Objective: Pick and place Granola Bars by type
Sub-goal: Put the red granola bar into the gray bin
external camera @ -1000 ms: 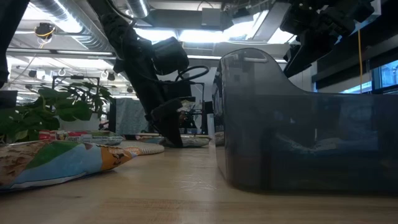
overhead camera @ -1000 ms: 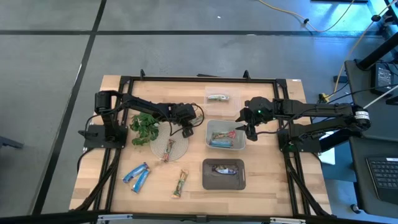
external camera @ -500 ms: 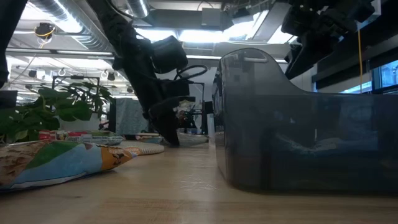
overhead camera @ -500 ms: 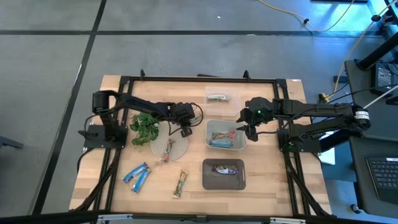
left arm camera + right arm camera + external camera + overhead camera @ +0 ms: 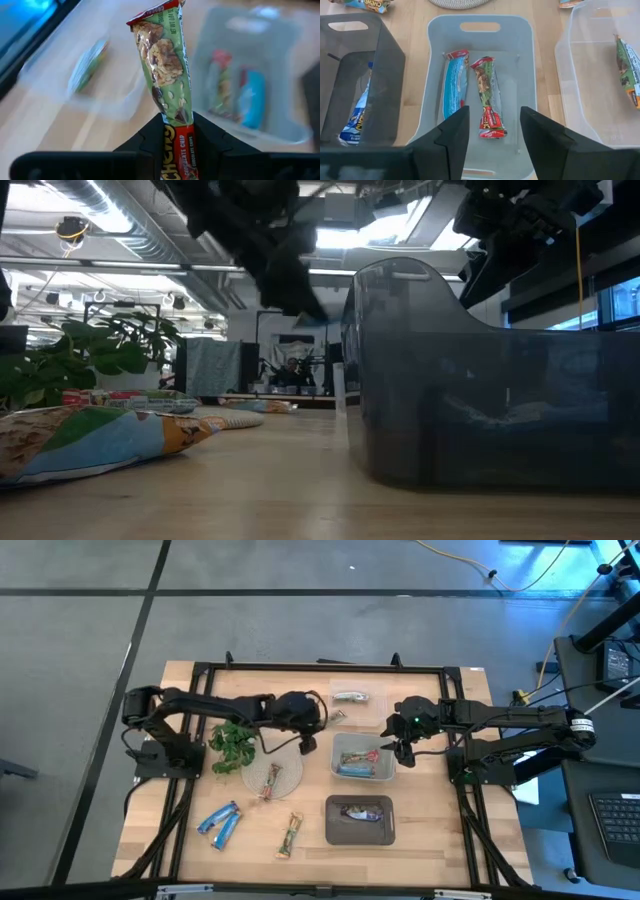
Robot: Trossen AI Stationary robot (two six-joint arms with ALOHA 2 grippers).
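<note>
My left gripper (image 5: 322, 723) is shut on a green granola bar with red ends (image 5: 167, 65). It holds the bar in the air between the round disc (image 5: 288, 778) and the clear bin (image 5: 352, 697), where another green bar (image 5: 350, 697) lies. My right gripper (image 5: 492, 137) hangs open over the light grey bin (image 5: 482, 30), which holds a blue bar (image 5: 455, 85) and a green-red bar (image 5: 487, 97). One blue bar (image 5: 352, 120) is in the dark bin (image 5: 360, 820). One bar (image 5: 272, 780) lies on the disc; two blue bars (image 5: 220, 823) and a tan one (image 5: 290, 835) lie flat on the table. My left gripper pinches the bar's near red end (image 5: 176, 137) between its two fingers. The arm reaches in from the table's left, and the bar runs on along the fingers' line, sticking out beyond their tips. The bar is lifted clear of the table and the disc.
A leafy plant sprig (image 5: 232, 745) lies left of the disc. The three bins stand close together right of the table's middle. In the low view the dark bin (image 5: 480, 370) fills the right half and a bar (image 5: 90, 440) lies near the camera.
My left gripper, shut, has risen from the disc's right edge and moved toward the table's far right, toward the clear bin, carrying the green bar up clear of the table. Most of that motion came in the last half second.
</note>
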